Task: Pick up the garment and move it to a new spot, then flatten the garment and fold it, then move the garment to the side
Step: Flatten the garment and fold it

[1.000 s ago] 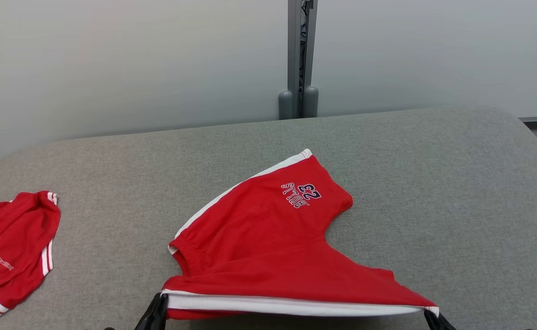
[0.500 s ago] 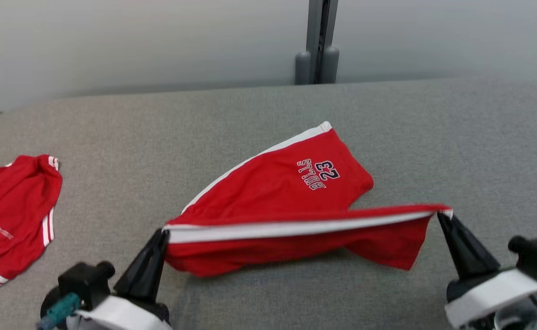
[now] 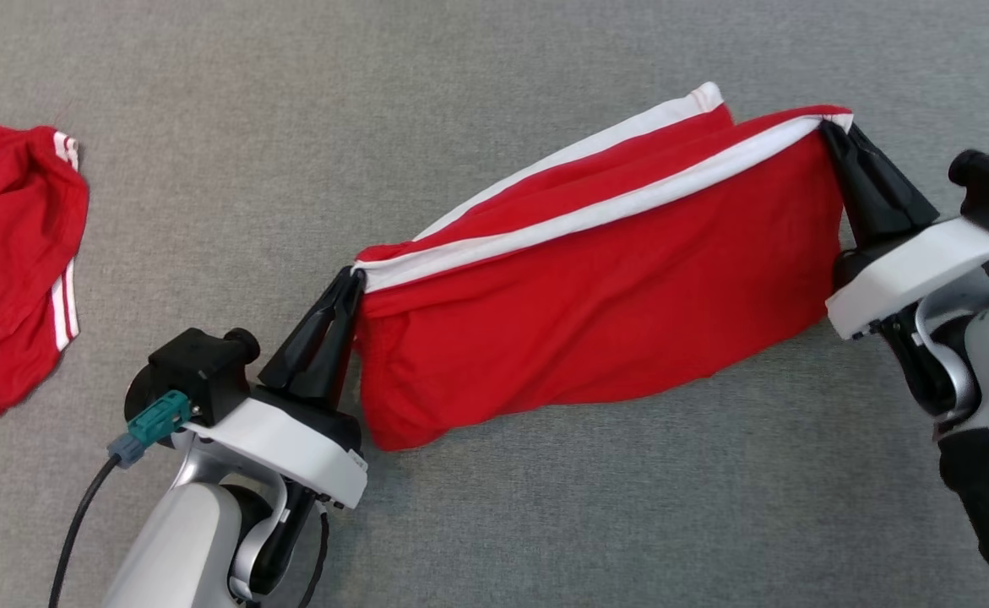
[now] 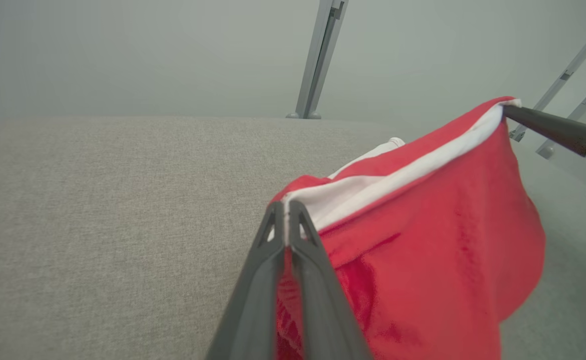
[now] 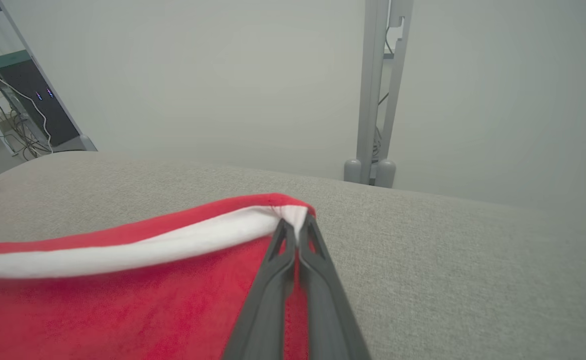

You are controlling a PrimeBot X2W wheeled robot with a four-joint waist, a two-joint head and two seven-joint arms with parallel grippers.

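The red garment (image 3: 595, 321) hangs stretched between the two claws above the middle of the grey padded surface (image 3: 291, 127), running from near left to far right. The left claw (image 3: 352, 280) is pinched tight on the garment's near-left corner, right where the white band (image 3: 595, 221) along the top edge begins. The right claw (image 3: 834, 133) is clamped in the same way on the far-right corner, at the other end of that band. In the left wrist view the two dark fingers (image 4: 267, 270) meet with cloth caught between them, and the right wrist view shows that claw's fingers (image 5: 272, 280) pressed together on the white trim. The band is drawn nearly straight from one claw to the other, and below it the red cloth sags in a loose, rounded fold. A second layer with its own white stripe (image 3: 629, 139) lies just beyond the held edge, its end reaching the farthest. I cannot tell whether the hanging bottom touches the surface. Well apart, at the far left edge, a second red garment (image 3: 13, 253) with white stripes lies crumpled on the surface. A grey upright post (image 5: 375, 90) stands behind the surface's far edge.
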